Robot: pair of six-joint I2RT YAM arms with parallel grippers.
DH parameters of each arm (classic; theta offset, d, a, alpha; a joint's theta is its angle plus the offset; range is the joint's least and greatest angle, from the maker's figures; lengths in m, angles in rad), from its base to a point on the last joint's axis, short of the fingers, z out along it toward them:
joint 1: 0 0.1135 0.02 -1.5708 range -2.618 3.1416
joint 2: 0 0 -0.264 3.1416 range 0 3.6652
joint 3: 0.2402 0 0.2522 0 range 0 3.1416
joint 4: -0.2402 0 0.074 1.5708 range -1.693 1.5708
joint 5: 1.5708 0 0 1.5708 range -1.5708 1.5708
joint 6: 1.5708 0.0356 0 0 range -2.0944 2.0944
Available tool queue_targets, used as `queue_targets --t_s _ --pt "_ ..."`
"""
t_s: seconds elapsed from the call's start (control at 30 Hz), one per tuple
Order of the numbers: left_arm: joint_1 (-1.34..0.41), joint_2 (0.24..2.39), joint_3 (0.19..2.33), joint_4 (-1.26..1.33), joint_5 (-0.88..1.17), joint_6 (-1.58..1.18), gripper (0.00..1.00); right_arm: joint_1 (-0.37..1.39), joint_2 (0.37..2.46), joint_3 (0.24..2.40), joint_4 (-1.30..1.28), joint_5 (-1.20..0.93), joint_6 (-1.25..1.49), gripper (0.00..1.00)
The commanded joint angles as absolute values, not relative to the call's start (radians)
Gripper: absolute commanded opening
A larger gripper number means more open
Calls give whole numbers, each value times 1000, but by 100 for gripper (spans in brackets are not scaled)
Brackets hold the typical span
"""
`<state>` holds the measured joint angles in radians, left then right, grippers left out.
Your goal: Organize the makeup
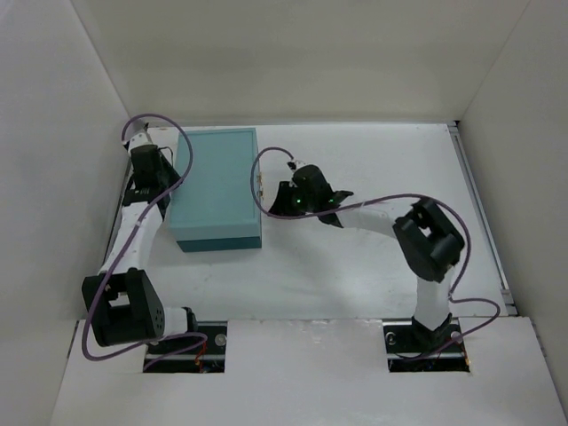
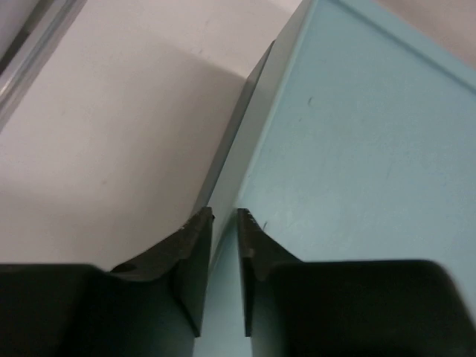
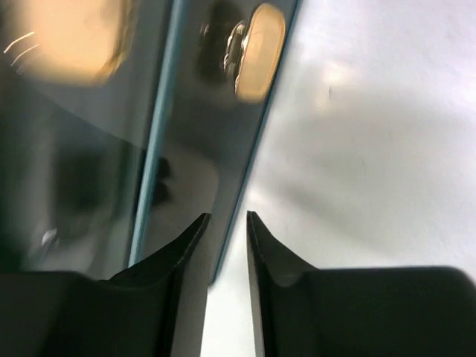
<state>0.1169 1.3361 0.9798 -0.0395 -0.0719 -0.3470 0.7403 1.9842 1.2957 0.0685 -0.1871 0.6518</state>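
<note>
Showing what appears to be a late stage of the task: in the overhead view no loose makeup lies anywhere on the white counter [image 1: 373,257], and the teal box [image 1: 216,182] stands on the counter's left half with its lid seemingly down. The makeup itself is not in plain sight. Presumably it is inside the box, though no view confirms this. A blurred peach-toned patch [image 3: 67,37] at the upper left of the right wrist view may be one piece or only a reflection in the box's glossy dark side; it cannot be identified. What is left, by this reading, is little more than letting go of the box and drawing both arms clear.

The left fingers [image 2: 204,227] sit about midway along the left side of the box. They are nearly together, with only a narrow slit between them, and the box's left edge runs straight toward that slit. Whether they pinch the edge or merely straddle it cannot be told.

The right fingers [image 3: 259,238] sit against the box's right side, just beside a small gold-coloured clasp [image 3: 256,52]. They too stand a narrow slit apart, and a thin teal edge ends in line with the gap. Whether they touch it cannot be told.
</note>
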Motion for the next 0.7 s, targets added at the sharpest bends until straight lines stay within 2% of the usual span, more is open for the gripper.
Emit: queue_targets --t_s 0.0,0.07,0.1,0.13,0.17,0.2,0.27,0.33,0.47,0.67 --pt "119 1243 1096 -261 -136 -344 23 685 1749 1212 161 -134 649 34" --pt "127 1206 1169 -302 -158 -342 46 644 1648 1151 121 -104 650 42" --pt "128 1189 1201 -322 -164 -341 51 624 1600 1123 89 -89 650 52" --pt "128 1171 1227 -339 -166 -341 61 607 1557 1099 57 -72 646 69" --pt "122 1151 1245 -353 -166 -341 70 591 1518 1073 20 -52 640 100" --pt "111 1134 1252 -360 -166 -341 75 581 1485 1054 -12 -32 635 100" --pt "56 1082 1244 -373 -160 -350 100 556 1412 1014 -110 39 627 100" --pt "-48 1025 1218 -403 -176 -376 100 544 1349 991 -219 136 617 100" --pt "-382 974 1118 -385 -250 -440 100 536 1243 970 -408 294 607 100" --pt "-862 1136 1080 -405 -495 -460 100 489 1094 911 -554 388 618 100"
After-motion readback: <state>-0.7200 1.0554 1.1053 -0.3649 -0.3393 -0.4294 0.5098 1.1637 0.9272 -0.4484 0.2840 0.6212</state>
